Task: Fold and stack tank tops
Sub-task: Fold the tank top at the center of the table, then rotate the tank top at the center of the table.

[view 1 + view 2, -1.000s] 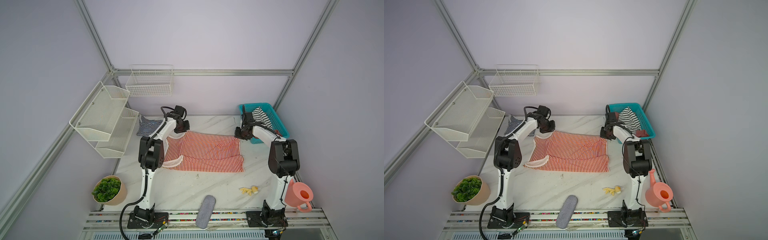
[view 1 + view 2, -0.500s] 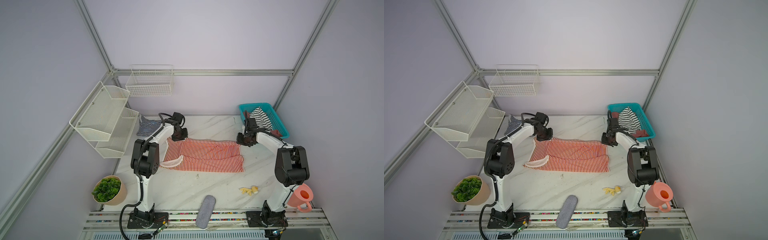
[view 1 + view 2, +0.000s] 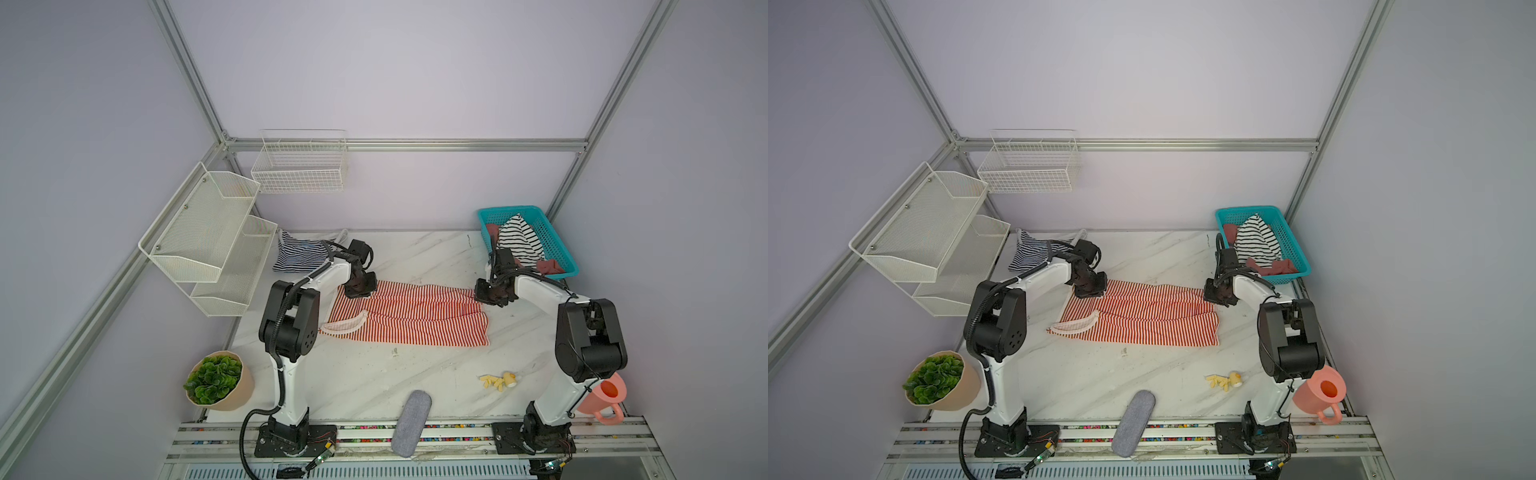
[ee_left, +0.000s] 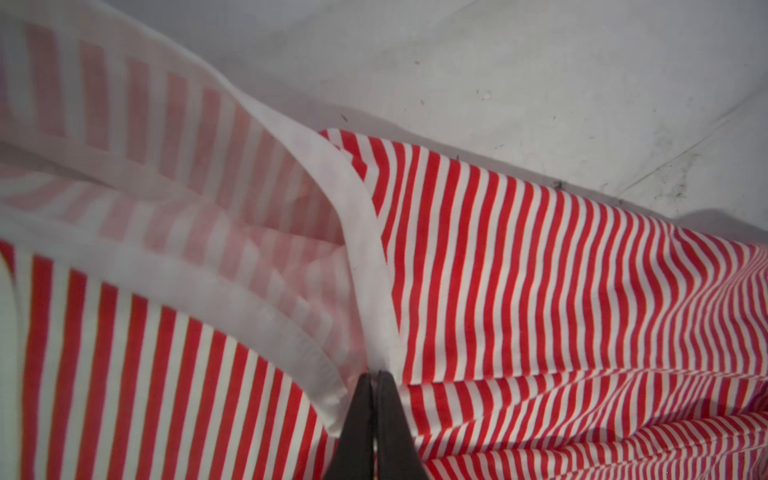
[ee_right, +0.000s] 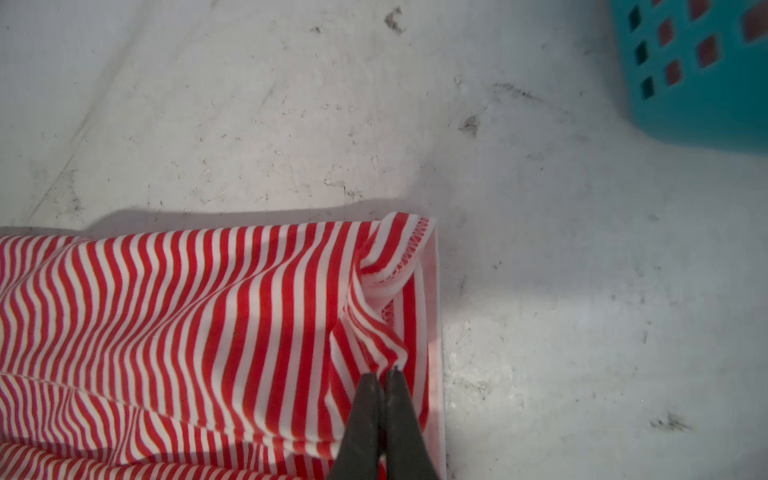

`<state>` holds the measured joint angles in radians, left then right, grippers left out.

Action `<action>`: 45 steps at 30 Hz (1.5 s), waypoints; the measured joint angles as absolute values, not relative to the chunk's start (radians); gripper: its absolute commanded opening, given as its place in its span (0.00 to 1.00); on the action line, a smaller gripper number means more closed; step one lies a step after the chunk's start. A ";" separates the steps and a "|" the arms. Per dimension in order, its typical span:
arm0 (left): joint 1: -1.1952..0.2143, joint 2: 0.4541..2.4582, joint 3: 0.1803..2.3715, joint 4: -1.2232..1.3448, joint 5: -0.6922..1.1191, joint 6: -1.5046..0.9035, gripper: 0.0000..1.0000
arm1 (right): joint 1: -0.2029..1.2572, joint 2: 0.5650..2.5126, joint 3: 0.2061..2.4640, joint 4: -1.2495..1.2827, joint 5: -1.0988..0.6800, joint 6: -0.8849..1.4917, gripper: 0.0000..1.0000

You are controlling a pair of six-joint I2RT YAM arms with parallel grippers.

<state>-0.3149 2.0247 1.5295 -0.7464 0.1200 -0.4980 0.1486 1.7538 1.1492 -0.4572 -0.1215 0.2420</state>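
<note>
In both top views, at the lower middle of the frame, a grey felt case (image 3: 411, 424) lies across the front edge of the marble counter (image 3: 374, 374). A potted plant (image 3: 218, 380) stands at lower left and a pink watering can (image 3: 604, 399) at lower right. A small yellow toy (image 3: 498, 380) lies on the counter right of the case.

At the centre of the frame the red-and-white tank top (image 3: 409, 318) lies spread lengthwise on open counter, well apart from the case and the toy. Its upper edge is lifted between the two arms. The left tool (image 3: 360, 291) is at its upper left corner; in the left wrist view the jaws (image 4: 376, 374) are pinched together on the pale trim (image 4: 365, 249). The right tool (image 3: 486, 296) is at the upper right corner; its wrist view shows the jaws (image 5: 384, 374) clamped on a bunched fold by the hem.

Farther back, the navy-and-white tank top (image 3: 301, 257) lies crumpled at the upper left of the counter, just behind the left arm. A teal basket (image 3: 509, 209) at upper right, close behind the right tool, holds a black-and-white striped cloth (image 3: 517, 243) and a dusky red cloth (image 3: 550, 266). White mesh shelves (image 3: 208, 232) and a wire basket (image 3: 301, 170) hang on the walls.
</note>
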 measured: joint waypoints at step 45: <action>-0.429 1.940 1.498 -0.768 0.112 -0.609 0.33 | 0.262 1.824 1.283 -0.481 -0.147 0.255 0.07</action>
